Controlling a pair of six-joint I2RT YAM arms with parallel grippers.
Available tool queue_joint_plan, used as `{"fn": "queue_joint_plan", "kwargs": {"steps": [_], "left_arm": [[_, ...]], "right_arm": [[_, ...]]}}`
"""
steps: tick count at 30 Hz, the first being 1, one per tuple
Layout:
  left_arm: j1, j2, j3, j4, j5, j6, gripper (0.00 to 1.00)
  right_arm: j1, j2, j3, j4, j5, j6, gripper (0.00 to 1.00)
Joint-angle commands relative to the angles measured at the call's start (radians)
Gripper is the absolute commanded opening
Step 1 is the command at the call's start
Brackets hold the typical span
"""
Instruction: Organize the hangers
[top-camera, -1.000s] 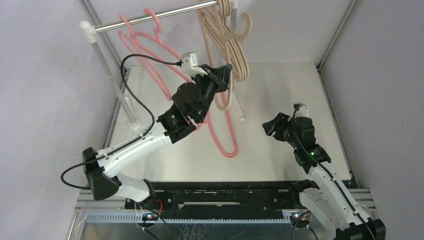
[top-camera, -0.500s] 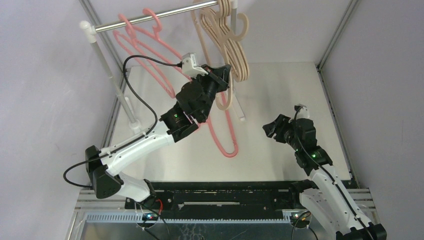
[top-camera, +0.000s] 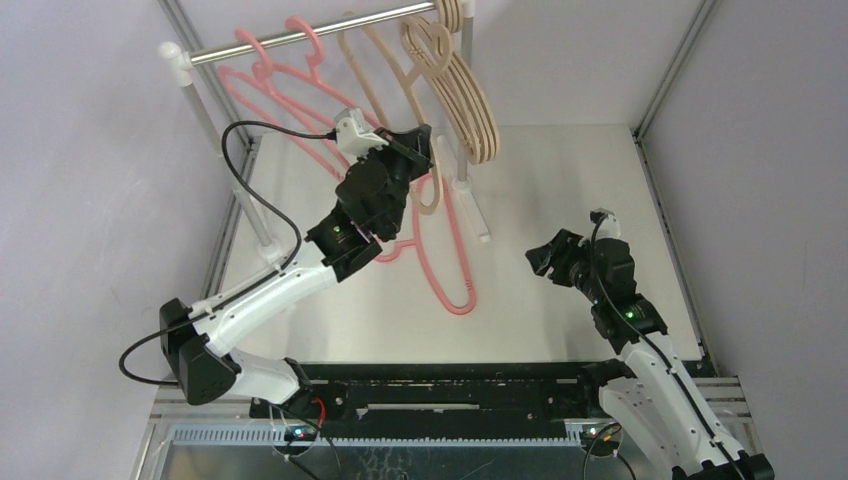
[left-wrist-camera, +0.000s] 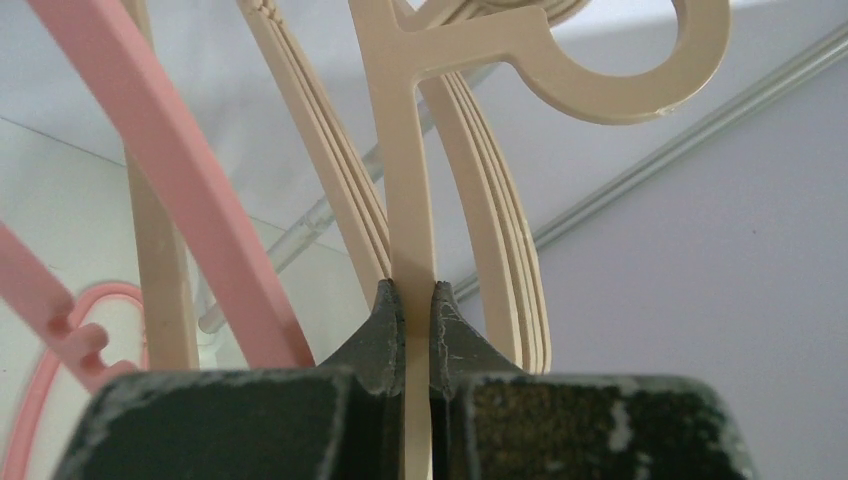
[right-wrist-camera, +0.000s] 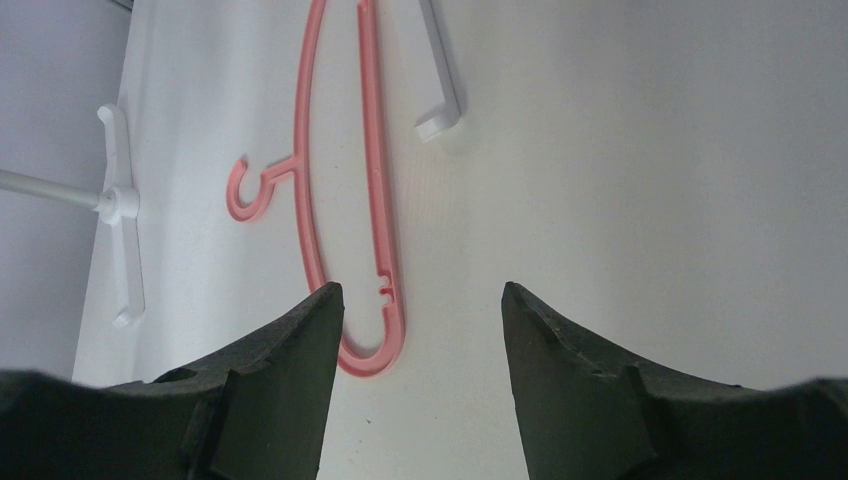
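Note:
My left gripper (top-camera: 424, 143) is raised by the silver rail (top-camera: 300, 32) and shut on the shoulder of a beige hanger (top-camera: 429, 197), just below its hook (left-wrist-camera: 410, 180). Its pads (left-wrist-camera: 385, 320) squeeze the shoulder from both sides. Pink hangers (top-camera: 290, 85) hang on the rail's left part, and one shows in the left wrist view (left-wrist-camera: 170, 170). A stack of beige hangers (top-camera: 472, 105) hangs at the right end (left-wrist-camera: 505, 230). One pink hanger (top-camera: 450, 270) lies flat on the table (right-wrist-camera: 372, 200). My right gripper (top-camera: 541, 257) is open and empty above the table, to the right of it (right-wrist-camera: 420, 295).
The rail stands on light grey posts (top-camera: 215, 140) with white feet on the table (right-wrist-camera: 440, 95), (right-wrist-camera: 120, 210). Grey walls and metal frame bars (top-camera: 665, 70) close in the table's back and sides.
My left gripper has carried the beige hanger leftward along the rail, away from the beige stack and toward the pink hangers. The right arm has barely moved.

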Motion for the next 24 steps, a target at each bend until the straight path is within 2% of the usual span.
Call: {"fn": "queue_joint_plan", "kwargs": {"steps": [1, 11, 24], "left_arm": [[0.025, -0.014, 0.086, 0.043, -0.007, -0.025, 0.0], [0.068, 0.095, 0.258, -0.011, -0.002, -0.039, 0.0], [0.137, 0.173, 0.307, -0.043, 0.017, -0.131, 0.0]], "right_arm": [[-0.005, -0.018, 0.02, -0.005, -0.001, -0.027, 0.67], [-0.009, -0.033, 0.037, -0.036, 0.016, -0.04, 0.67], [-0.018, -0.043, 0.046, -0.056, 0.015, -0.048, 0.68]]}}
